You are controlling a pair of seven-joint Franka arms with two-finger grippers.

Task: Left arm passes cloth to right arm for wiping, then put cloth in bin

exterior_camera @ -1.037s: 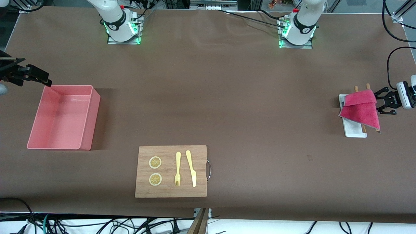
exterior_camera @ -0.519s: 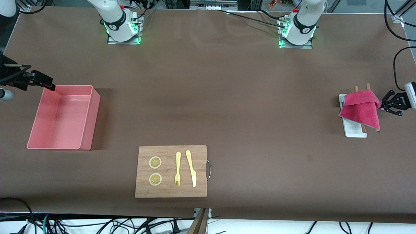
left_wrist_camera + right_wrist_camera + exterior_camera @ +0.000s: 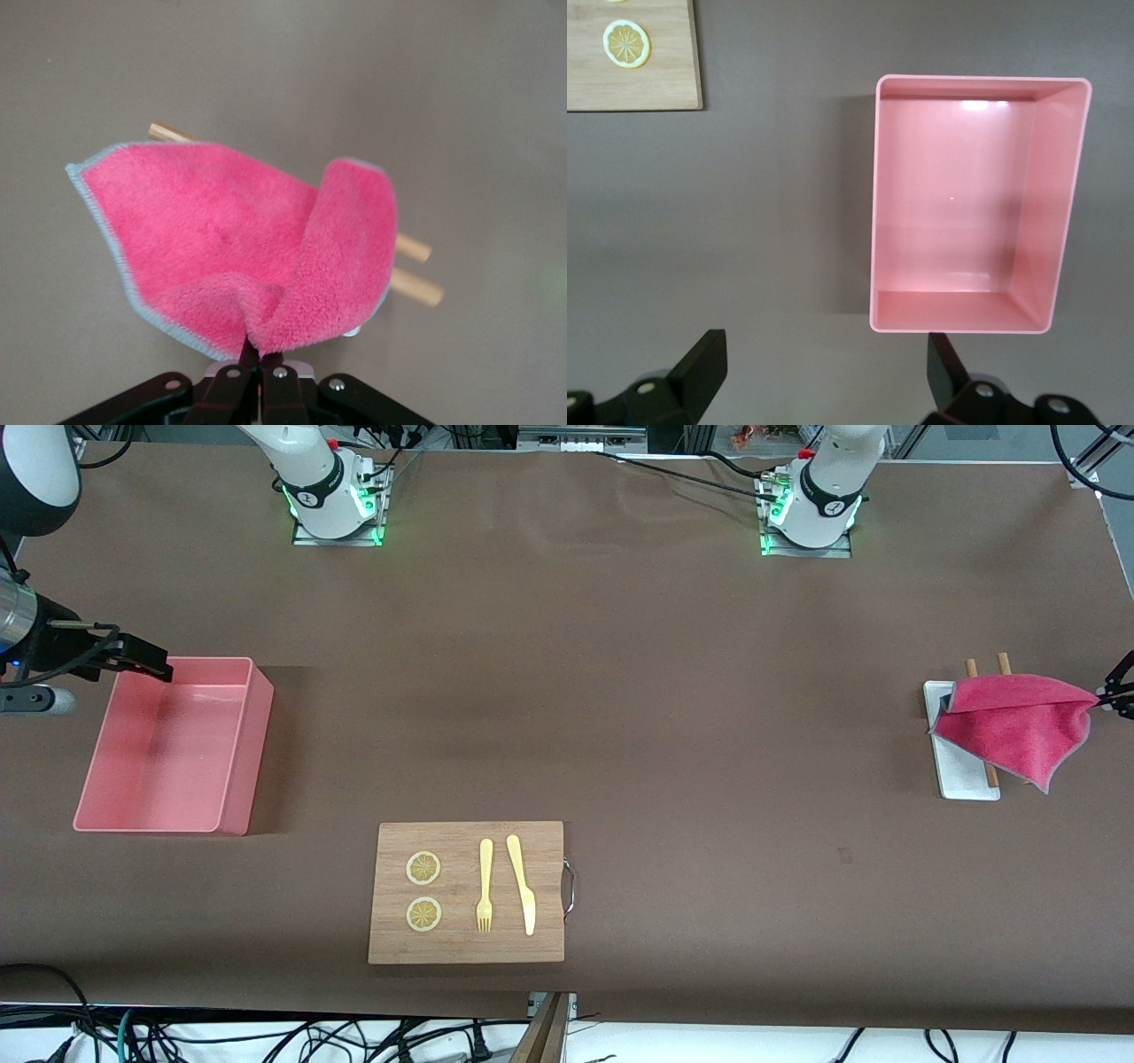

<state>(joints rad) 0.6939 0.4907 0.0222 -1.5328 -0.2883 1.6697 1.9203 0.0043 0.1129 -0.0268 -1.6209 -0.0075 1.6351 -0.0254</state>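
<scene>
Cloth [image 3: 1012, 726] is what we have to move, and it is soft and light: it sags and folds under its own weight, pink face up with a grey edge showing, so we judge it will drape and swing rather than keep a shape, and a pinch on a bunched corner is the sensible place to take it. That is where our left hand [image 3: 260, 361] has it: in the left wrist view the fingers are clenched on a gathered corner of the cloth, and the rest fans away from the hand. The front view shows the left hand [image 3: 1118, 689] at the edge of the picture at the left arm's end of the worktop [image 3: 620, 691], with the cloth stretched from it over a white tray [image 3: 955, 772] and two wooden sticks [image 3: 973, 667], part of it seemingly resting there. For the pass we judge the right hand should take a free corner well apart from the one we hold. Our right hand [image 3: 133, 657] hangs over the corner of the pink bin [image 3: 239, 779] at the right arm's end, fingers spread and grasping nothing, well apart from the cloth. A wooden board [image 3: 465, 948] with a fork [image 3: 485, 886], a knife [image 3: 522, 884] and two lemon slices [image 3: 423, 868] lies nearer the camera.
</scene>
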